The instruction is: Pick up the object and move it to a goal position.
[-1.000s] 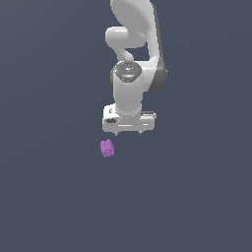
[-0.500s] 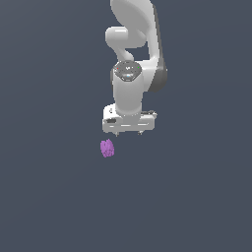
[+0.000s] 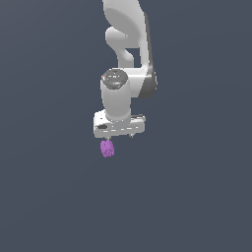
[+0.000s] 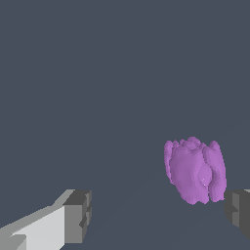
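Purple and lumpy, the object (image 3: 107, 148) lies on the plain dark grey tabletop (image 3: 49, 197), just under the left end of the white gripper (image 3: 119, 134) in the exterior view. The arm (image 3: 129, 54) reaches down from the top of that view, with the gripper above the object and a little to its right. In the wrist view the jaws stand wide open; the object (image 4: 195, 169) sits between the two fingers (image 4: 78, 216), much closer to one of them, not touched by either.
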Robot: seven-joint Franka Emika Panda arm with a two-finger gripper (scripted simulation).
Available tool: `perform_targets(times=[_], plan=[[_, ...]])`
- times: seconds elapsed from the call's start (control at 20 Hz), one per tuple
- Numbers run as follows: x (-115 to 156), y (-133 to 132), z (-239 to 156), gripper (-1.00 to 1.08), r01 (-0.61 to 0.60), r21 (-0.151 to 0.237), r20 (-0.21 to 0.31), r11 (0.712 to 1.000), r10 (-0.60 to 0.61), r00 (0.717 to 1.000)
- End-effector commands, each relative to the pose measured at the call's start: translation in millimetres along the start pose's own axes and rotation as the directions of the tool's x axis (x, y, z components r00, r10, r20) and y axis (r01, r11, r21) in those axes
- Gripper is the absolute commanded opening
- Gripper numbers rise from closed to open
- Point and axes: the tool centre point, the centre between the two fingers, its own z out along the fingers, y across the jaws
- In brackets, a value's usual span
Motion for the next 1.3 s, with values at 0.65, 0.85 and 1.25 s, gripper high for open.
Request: perform_targets(times=[0.65, 0.85, 1.25], plan=[[-7.8, 65.0, 37.5, 1.00, 0.148, -0.017, -0.007, 0.989, -0.148, 0.989], [-8.4, 67.8, 39.2, 1.00, 0.155, -0.018, -0.007, 0.988, -0.155, 0.988], [-8.9, 67.6, 57.6, 1.00, 0.153, -0.018, -0.007, 0.988, -0.153, 0.988]])
